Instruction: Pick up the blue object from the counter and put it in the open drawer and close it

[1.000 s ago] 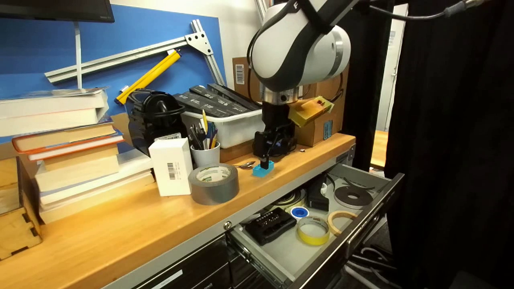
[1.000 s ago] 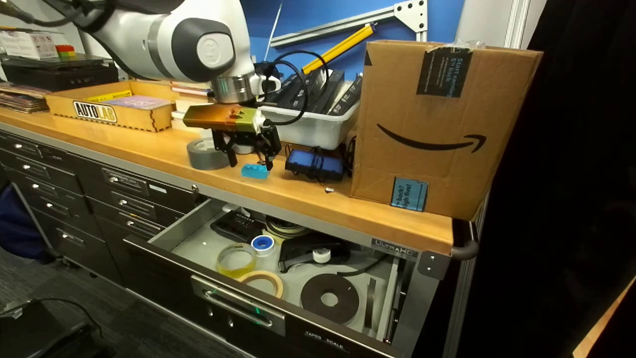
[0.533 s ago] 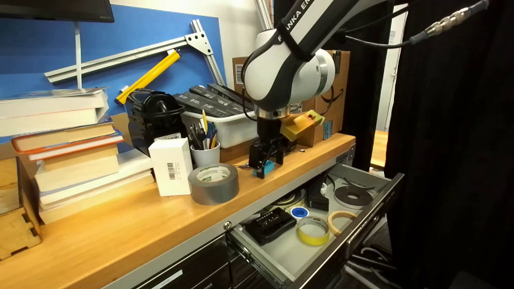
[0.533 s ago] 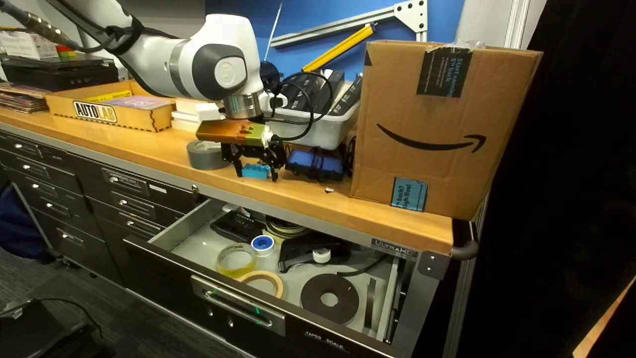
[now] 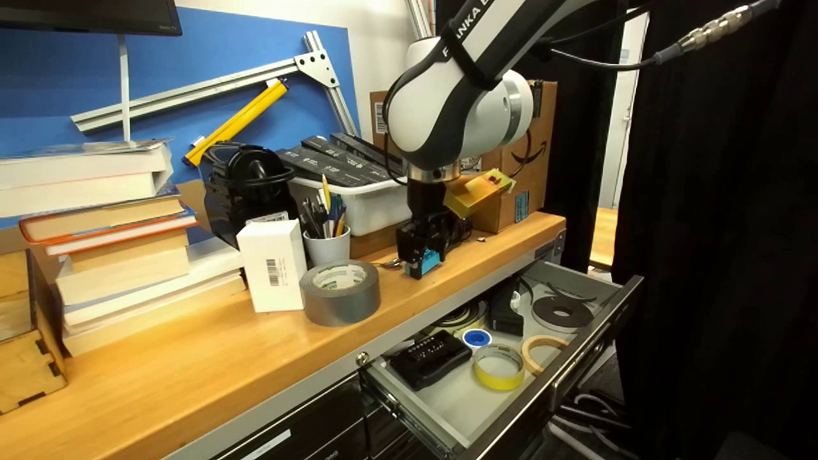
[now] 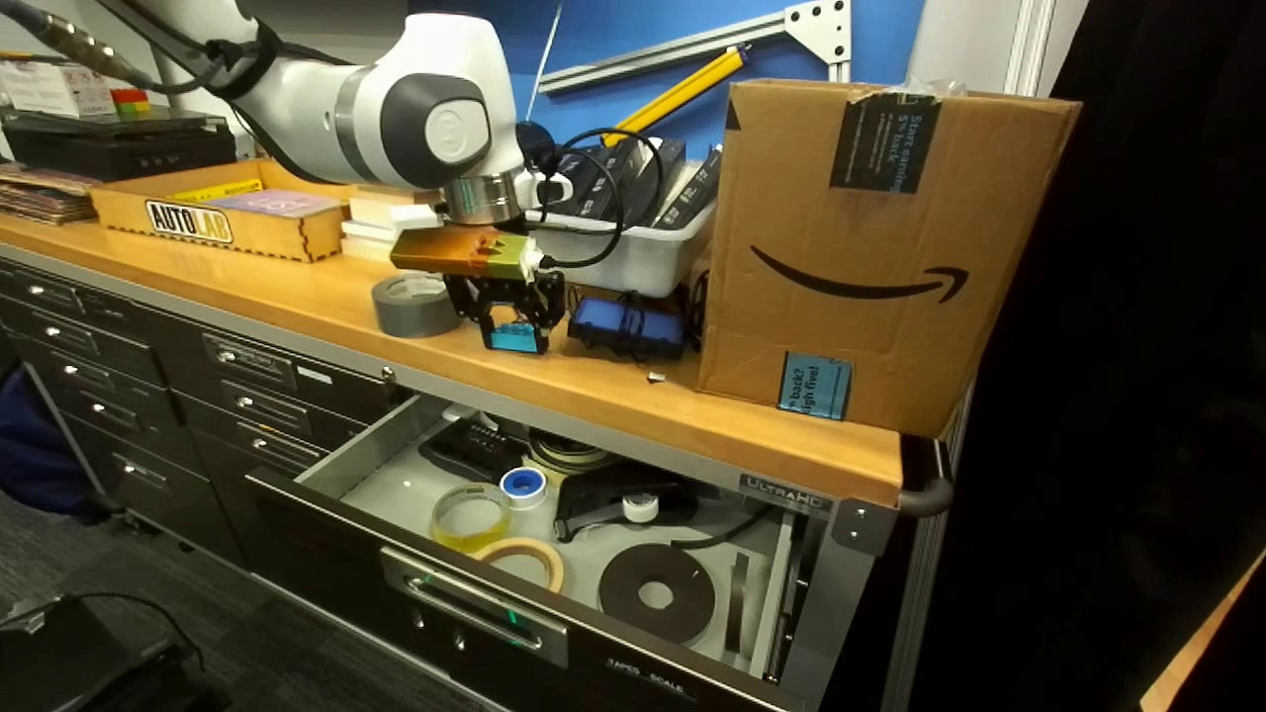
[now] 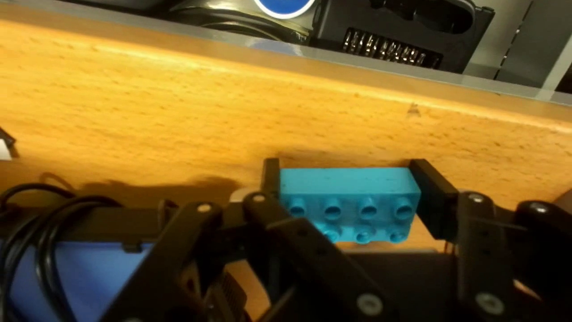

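The blue object, a light-blue studded brick [image 7: 357,181], sits lengthwise between the black fingers [image 7: 433,197], which press on both of its ends. My gripper [image 6: 516,342] is shut on it at the front part of the wooden counter [image 6: 613,400]. Whether the brick still touches the wood I cannot tell. In an exterior view the brick [image 5: 429,260] shows partly behind a finger. Below the counter's front edge the drawer [image 5: 441,399] stands pulled out, with its pale grey floor and dark front panel [image 6: 326,529] showing.
A grey tape roll [image 5: 342,297] and a pen cup [image 5: 328,248] stand beside the gripper. A navy-blue device [image 6: 628,326] and a tall cardboard box [image 6: 880,257] are on its other side. Inside the drawer lie a black case [image 5: 431,359], a yellow tape roll [image 5: 498,377] and other rolls.
My gripper has come down around the blue object, and its fingers have moved inward onto the ends. Over the last half second the wrist has risen slightly. The drawer has not moved.
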